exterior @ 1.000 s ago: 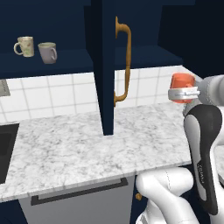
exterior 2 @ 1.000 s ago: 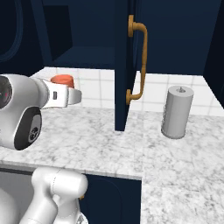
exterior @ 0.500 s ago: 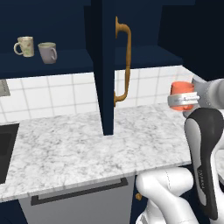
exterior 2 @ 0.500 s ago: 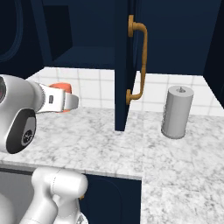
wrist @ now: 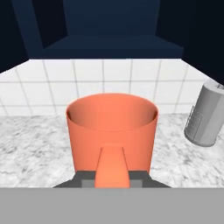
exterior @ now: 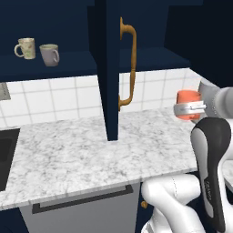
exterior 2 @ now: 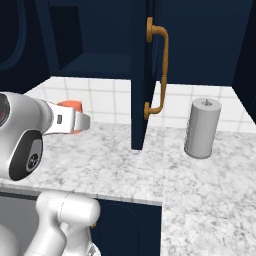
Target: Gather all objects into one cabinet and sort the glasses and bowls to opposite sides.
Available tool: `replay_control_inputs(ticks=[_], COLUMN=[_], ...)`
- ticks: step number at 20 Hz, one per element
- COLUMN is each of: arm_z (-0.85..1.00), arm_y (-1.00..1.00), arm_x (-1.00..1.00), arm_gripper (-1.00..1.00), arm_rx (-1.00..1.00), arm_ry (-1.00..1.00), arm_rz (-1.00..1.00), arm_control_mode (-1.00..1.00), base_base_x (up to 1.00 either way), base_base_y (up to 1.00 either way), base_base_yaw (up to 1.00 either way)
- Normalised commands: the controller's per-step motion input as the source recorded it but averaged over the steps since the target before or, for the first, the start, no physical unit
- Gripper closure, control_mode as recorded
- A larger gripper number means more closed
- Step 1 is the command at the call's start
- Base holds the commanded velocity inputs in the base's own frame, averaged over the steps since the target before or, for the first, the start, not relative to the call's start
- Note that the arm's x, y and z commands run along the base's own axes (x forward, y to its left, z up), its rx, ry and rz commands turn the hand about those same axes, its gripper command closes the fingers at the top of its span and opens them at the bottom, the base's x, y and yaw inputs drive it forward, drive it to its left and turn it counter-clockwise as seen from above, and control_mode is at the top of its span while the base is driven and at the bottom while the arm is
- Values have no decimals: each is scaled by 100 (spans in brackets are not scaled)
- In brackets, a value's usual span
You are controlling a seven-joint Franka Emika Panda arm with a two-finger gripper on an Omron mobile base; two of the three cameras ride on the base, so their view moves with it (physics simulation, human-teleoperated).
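My gripper [exterior: 189,109] is shut on the short orange-red cup [exterior: 188,101] and holds it upright above the right part of the counter. In the hand view the cup [wrist: 112,131] sits dead centre, mouth up, with its handle toward the camera. My white hand covers most of the cup [exterior 2: 70,105] in the right base view. The cream patterned mug [exterior: 26,48] and the grey mug [exterior: 49,54] stand side by side on the wall cabinet's shelf [exterior: 68,63], left of its open door [exterior: 109,73]. The wooden bowl is out of view.
The navy door stands edge-on over the marble counter [exterior: 77,150], its brass handle [exterior: 129,63] facing right. A grey cylinder [exterior 2: 202,128] stands on the counter right of the door. A dark sink [exterior: 4,154] lies at the left edge. White tiles back the counter.
The gripper has come down with the orange-red cup, from about handle height toward the counter, and reached a little forward. The mugs and the door have not moved.
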Motion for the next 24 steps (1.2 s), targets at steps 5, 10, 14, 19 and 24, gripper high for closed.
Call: replay_control_inputs(ticks=[5, 10, 14, 19, 24], arm_z=[-5, 0, 0, 0, 0], arm_y=[0, 0, 0, 0, 0], arm_x=[0, 0, 0, 0, 0], arm_gripper=[100, 100, 100, 100, 100], arm_rx=[0, 0, 0, 0, 0], arm_ry=[0, 0, 0, 0, 0], arm_rz=[0, 0, 0, 0, 0], arm_control_mode=[100, 100, 100, 100, 100], base_base_x=[-17, -85, -82, -67, -59], base_base_y=[0, 14, 55, 72, 80], base_base_yaw=[0, 0, 0, 0, 0])
